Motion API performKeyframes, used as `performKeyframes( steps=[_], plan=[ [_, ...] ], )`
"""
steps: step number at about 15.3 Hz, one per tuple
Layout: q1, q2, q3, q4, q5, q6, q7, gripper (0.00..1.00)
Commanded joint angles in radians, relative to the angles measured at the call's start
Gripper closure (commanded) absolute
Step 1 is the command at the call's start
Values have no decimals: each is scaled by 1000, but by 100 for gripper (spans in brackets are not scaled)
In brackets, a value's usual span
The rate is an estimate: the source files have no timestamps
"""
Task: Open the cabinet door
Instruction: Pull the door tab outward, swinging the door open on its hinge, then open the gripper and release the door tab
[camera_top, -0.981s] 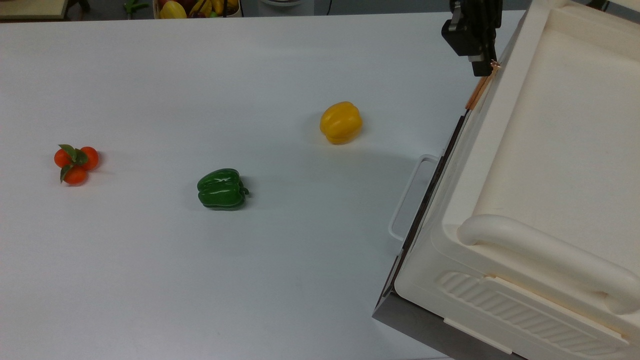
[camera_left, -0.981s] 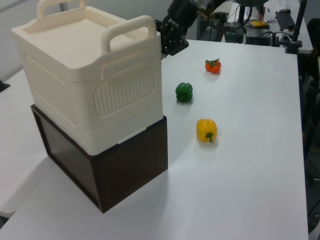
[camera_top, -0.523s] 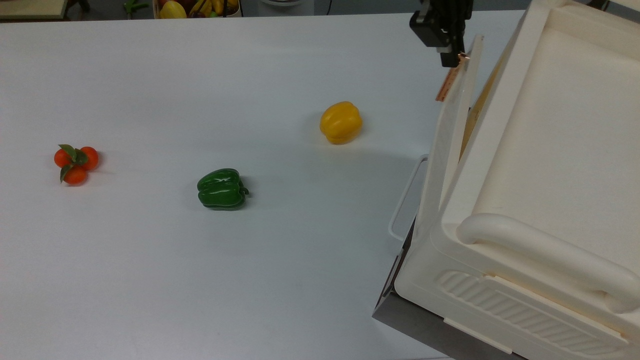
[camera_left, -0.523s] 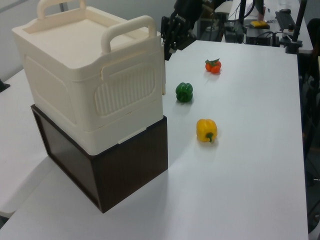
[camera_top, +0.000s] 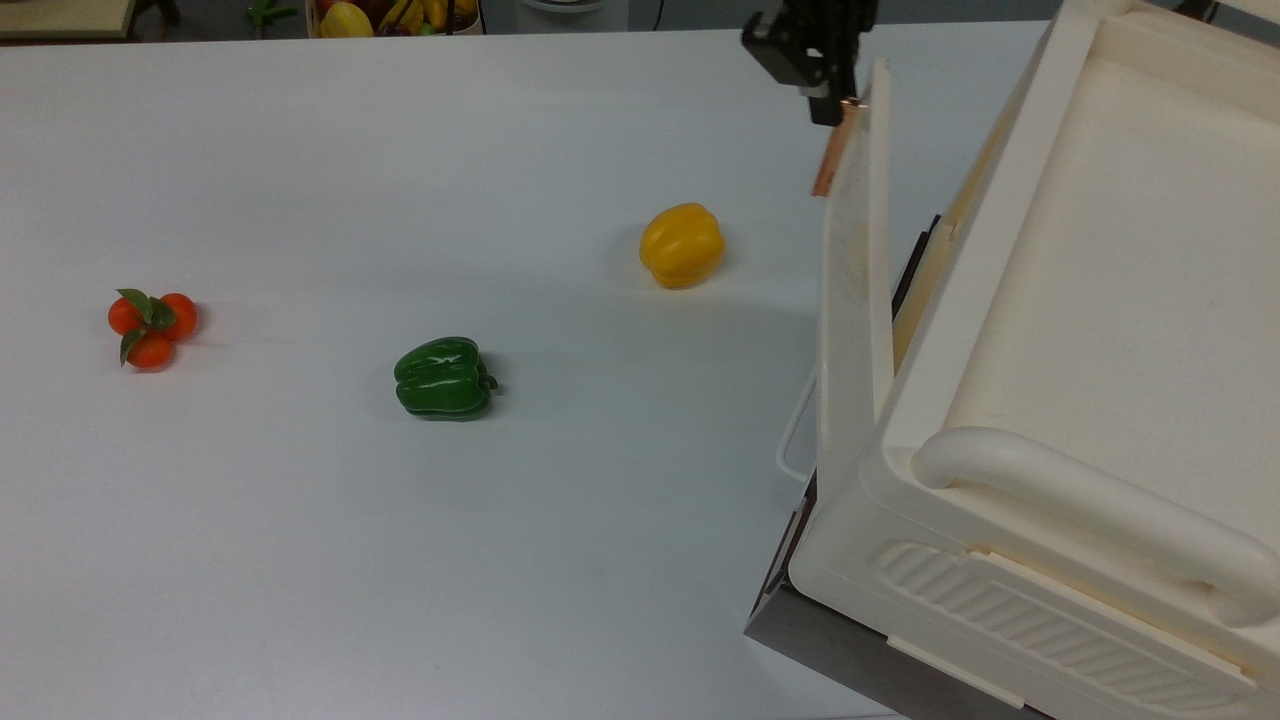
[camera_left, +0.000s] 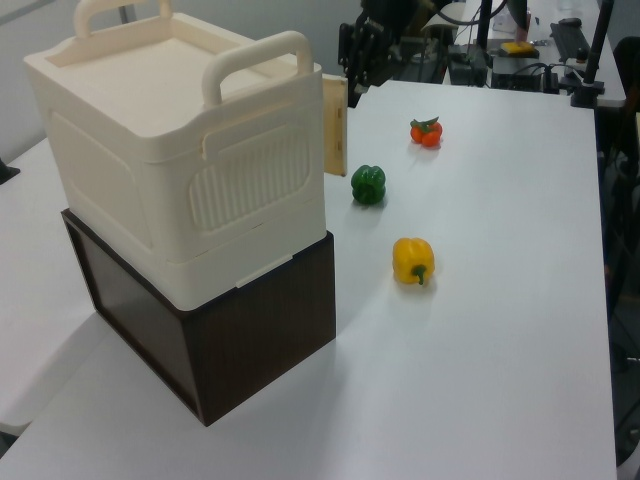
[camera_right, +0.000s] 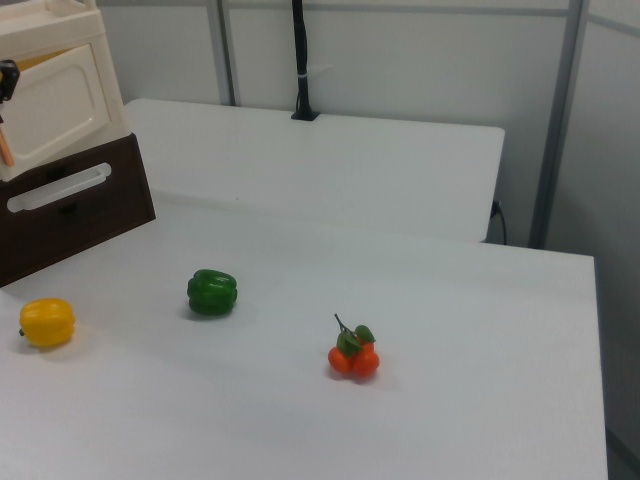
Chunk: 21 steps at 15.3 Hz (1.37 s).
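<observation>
The cabinet door (camera_top: 855, 300), a long cream-white panel, stands swung partly out from the cream cabinet (camera_top: 1100, 250), hinged at its near end in the top view. Its recessed face shows in the right view (camera_right: 55, 100), and its edge in the left view (camera_left: 335, 125). A copper strip handle (camera_top: 830, 160) runs along the free end. My black gripper (camera_top: 835, 100) is at the top of that strip, shut on it. The gripper also appears behind the cabinet's corner in the left view (camera_left: 365, 60).
The cabinet sits on a dark brown base (camera_left: 250, 340) with a white drawer handle (camera_right: 60, 188). On the white table lie a yellow pepper (camera_top: 682, 245), a green pepper (camera_top: 444, 377) and a tomato cluster (camera_top: 152, 325), all to the top view's left of the door.
The door has swung from shut to partly open. My gripper moved toward the top view's left with the copper handle, pulling the free end away from the cabinet.
</observation>
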<state>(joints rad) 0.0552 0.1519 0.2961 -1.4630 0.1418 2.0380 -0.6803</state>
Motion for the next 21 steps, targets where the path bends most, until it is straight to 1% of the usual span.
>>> performKeyframes(
  steps=[1, 4, 8, 9, 12, 15, 18, 21],
  plan=[
    [-5, -31, -81, -63, 5, -2, -18, 99],
    [-5, -31, -142, -63, 5, 2, -22, 98],
    [-5, -25, -202, -62, 5, 18, -22, 97],
    [-5, -18, -210, -60, 5, 37, -22, 97],
    [-5, 0, -225, -68, 7, 163, -8, 94],
    [-8, 6, -242, -68, 12, 208, -7, 94],
    [-8, 20, -244, -68, 12, 281, 19, 94],
    [-32, -12, -244, -80, 10, 240, 24, 93]
  ],
)
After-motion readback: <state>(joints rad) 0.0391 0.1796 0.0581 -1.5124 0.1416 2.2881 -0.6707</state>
